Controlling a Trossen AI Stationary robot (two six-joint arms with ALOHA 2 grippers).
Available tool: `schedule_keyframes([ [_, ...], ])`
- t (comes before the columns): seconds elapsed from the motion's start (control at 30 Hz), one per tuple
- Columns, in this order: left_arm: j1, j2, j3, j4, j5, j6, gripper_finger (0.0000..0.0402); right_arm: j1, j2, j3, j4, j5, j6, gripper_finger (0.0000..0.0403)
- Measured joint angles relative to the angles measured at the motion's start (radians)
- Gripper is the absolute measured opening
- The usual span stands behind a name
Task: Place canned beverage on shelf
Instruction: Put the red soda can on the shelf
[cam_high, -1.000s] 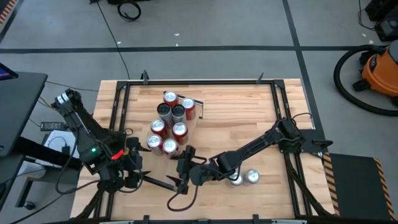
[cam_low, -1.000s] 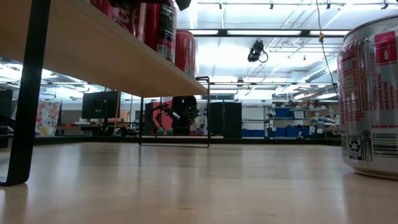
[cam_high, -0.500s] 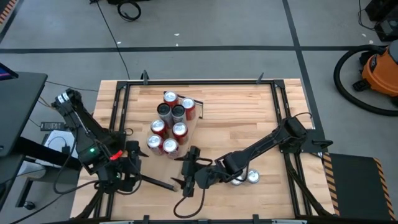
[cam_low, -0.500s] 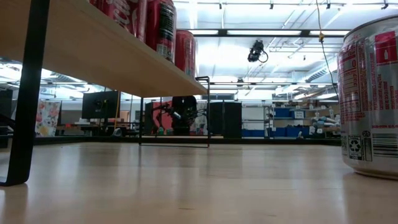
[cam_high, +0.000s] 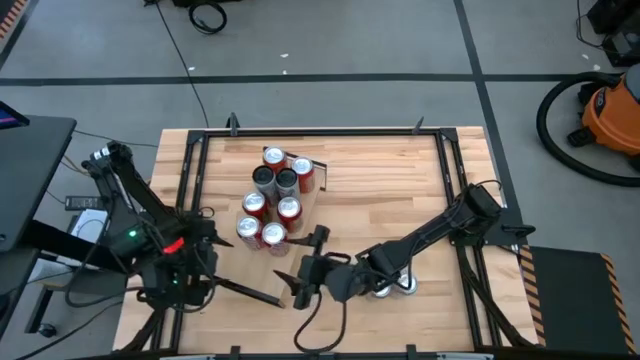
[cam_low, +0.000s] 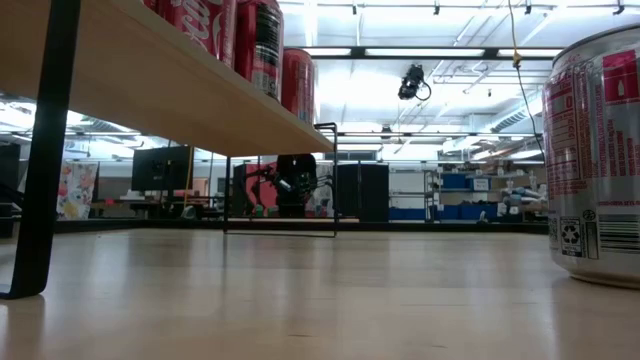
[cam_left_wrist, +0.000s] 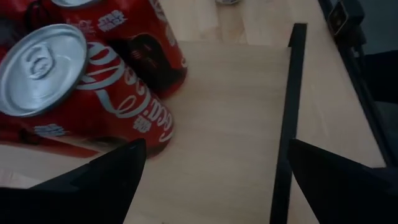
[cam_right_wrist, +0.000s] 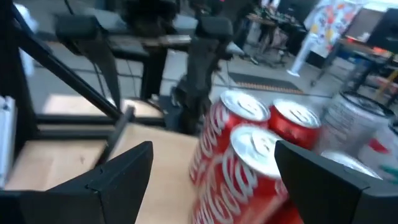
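Note:
The shelf is a pale plank raised on dark legs at the table's middle left; from below it shows as shelf. Several red and dark cans stand upright on it in two rows. My right gripper hovers open just off the shelf's near right side, level with the red cans, with nothing between its fingers. My left gripper stands open at the shelf's near left, above the plank, also with nothing in it. Two silver-topped cans stand on the table under my right arm.
A silver can fills the right of the low view, standing on the tabletop. The black frame runs round the table. The shelf's dark end bar lies beside my left gripper. Bare tabletop spreads over the far right.
My right gripper has risen near the cans on the shelf, turning a little as it went; it stays open. My left gripper has shifted a little toward the table's left edge and up. The cans on the shelf have not moved.

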Motion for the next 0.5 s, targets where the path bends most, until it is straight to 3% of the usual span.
schedule_keyframes([
  [0.2,0.0,0.0,0.056,-0.035,0.0,0.021,0.04,-0.085,0.003,0.03,-0.002,-0.186,0.014,0.0347],
  [0.5,0.0,-0.001,0.159,-0.125,0.002,0.024,0.04,-0.126,0.008,0.139,-0.118,-0.224,0.017,0.0346],
])
